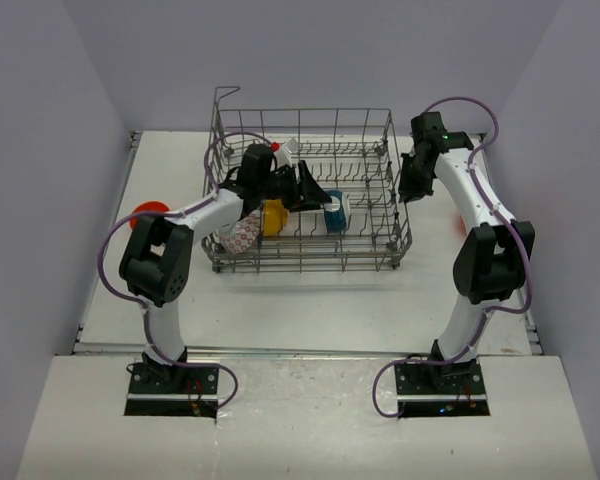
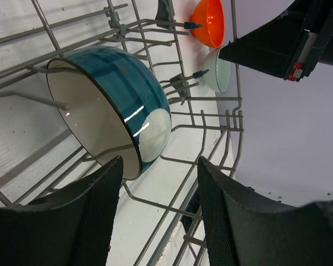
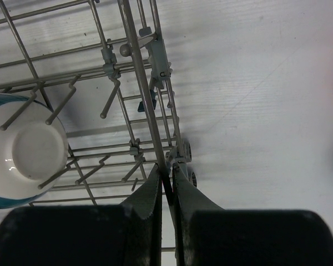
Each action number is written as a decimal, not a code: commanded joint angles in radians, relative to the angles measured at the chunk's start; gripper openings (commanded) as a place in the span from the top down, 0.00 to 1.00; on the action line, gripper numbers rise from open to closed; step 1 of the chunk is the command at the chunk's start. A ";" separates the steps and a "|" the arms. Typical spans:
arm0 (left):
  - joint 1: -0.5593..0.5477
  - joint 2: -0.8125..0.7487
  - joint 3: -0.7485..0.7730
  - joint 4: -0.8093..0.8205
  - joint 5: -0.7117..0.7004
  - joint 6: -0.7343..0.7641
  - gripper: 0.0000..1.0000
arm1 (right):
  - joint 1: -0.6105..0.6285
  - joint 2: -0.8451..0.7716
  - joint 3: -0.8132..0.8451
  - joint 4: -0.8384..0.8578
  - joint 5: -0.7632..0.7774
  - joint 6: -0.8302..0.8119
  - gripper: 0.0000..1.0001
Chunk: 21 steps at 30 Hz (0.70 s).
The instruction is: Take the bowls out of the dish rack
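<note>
Grey metal wire dish rack sits mid-table on white table, tall grid sides, upright tines. L gripper is inside the rack, fingers spread apart w/ nothing grasped, one either side of the lower rim of the teal-blue striped bowl; no contact w/ the bowl visible. That bowl stands on edge, tilted, propped between tines, cream inside facing L in the wrist view, w/ a bright glare streak on the glaze. R gripper is at the rack's R side wall, fingers clenched on a thin upright wire of the wall, so it is grasping the rack itself. On table beyond R side of rack: orange glossy bowl and, just beside it, pale white-green bowl, both upright. Near-L part of rack: yellow bowl, and next to it a white bowl w/ red pattern leaning at the front-L corner. Second orange bowl lies outside the rack on the table, L of it, partly hidden by L arm. Small red/white tag on a black housing in L wrist view, maybe a label; any text too small to read.
</note>
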 commanded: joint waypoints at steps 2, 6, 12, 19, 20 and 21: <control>0.002 0.034 0.053 0.051 -0.010 0.007 0.43 | -0.011 -0.004 -0.015 0.026 0.005 0.051 1.00; 0.002 0.074 0.071 0.080 0.003 -0.012 0.43 | -0.011 0.003 -0.007 0.023 0.008 0.048 1.00; 0.002 0.113 0.068 0.144 0.026 -0.054 0.44 | -0.011 0.003 -0.004 0.026 0.008 0.047 1.00; 0.004 0.135 -0.051 0.472 0.099 -0.206 0.58 | -0.011 0.015 0.008 0.023 0.005 0.045 1.00; 0.002 0.141 -0.060 0.494 0.104 -0.218 0.60 | -0.011 0.015 0.008 0.021 0.011 0.044 1.00; 0.004 0.144 -0.065 0.497 0.102 -0.227 0.60 | -0.011 0.014 0.008 0.021 0.011 0.042 1.00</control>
